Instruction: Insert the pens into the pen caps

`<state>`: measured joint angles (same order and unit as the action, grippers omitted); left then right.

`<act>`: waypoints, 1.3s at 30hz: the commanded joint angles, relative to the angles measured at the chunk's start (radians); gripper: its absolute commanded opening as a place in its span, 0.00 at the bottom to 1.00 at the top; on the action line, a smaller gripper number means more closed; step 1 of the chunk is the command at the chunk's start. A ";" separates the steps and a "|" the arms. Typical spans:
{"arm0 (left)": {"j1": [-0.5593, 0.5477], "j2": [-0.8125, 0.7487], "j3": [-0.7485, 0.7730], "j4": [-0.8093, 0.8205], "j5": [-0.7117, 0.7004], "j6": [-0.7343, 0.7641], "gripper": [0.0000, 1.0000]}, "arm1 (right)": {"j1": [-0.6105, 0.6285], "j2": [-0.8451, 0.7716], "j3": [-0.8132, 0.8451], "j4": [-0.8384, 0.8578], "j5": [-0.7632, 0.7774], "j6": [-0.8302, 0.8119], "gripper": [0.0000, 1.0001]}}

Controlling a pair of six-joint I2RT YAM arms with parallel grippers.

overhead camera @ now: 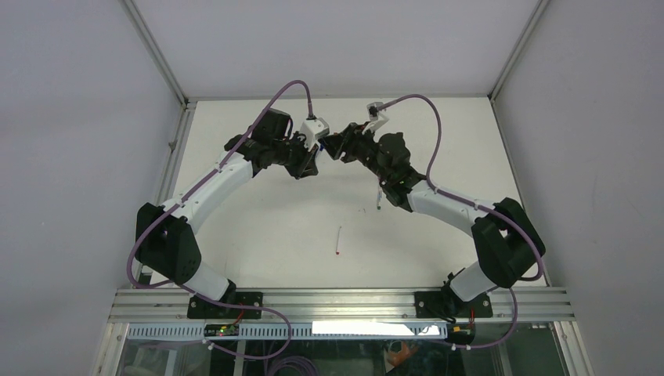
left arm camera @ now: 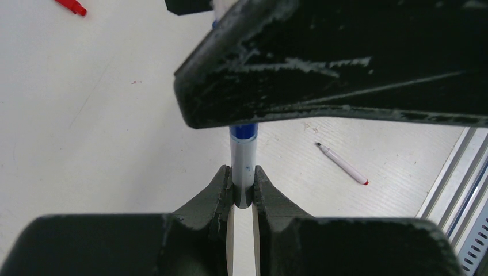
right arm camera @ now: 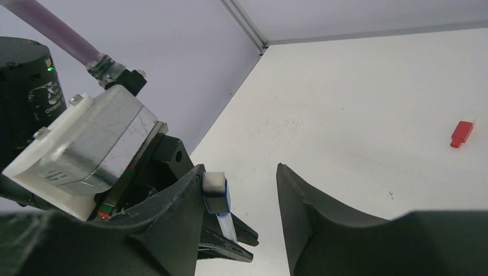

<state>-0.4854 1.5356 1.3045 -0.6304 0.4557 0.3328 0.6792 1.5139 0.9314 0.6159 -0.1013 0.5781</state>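
A: Where is the thin white pen (left arm camera: 242,172) with the stubby blue plastic cap (right arm camera: 217,198)?
B: Over the white bench (left arm camera: 86,144), clenched in the left jaws. The right jaws stand apart, with the cap between them.

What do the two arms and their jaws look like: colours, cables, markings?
Both arms match: the left arm and right arm have white tubular links between bulky black joint housings. A purple cable runs along each to its wrist. A white camera block sits at each wrist. Jaws are matte black, wedge-shaped, scuffed whitish. One black motor housing carries white lettering and a green light.
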 commanded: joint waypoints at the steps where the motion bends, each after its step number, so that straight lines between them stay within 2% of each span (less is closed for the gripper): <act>1: -0.010 -0.003 0.030 0.034 0.035 0.017 0.00 | -0.003 0.018 0.060 0.048 -0.030 0.014 0.49; 6: -0.011 0.001 0.030 0.035 0.036 0.018 0.00 | -0.003 0.025 0.066 0.053 -0.033 0.017 0.36; 9: -0.011 0.003 0.032 0.035 0.036 0.018 0.00 | -0.003 0.025 0.067 0.052 -0.032 0.017 0.18; 11: -0.011 0.003 0.033 0.034 0.036 0.018 0.00 | -0.003 0.027 0.070 0.042 -0.030 0.018 0.00; 25: -0.011 -0.011 0.053 0.035 0.002 0.015 0.00 | -0.002 0.042 0.066 -0.005 -0.046 0.023 0.00; 39: -0.017 -0.051 0.166 0.087 -0.099 -0.029 0.00 | 0.061 0.082 0.042 -0.051 -0.029 0.017 0.00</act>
<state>-0.4915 1.5448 1.3613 -0.6857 0.3714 0.3222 0.6952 1.5604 0.9695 0.6479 -0.1146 0.6033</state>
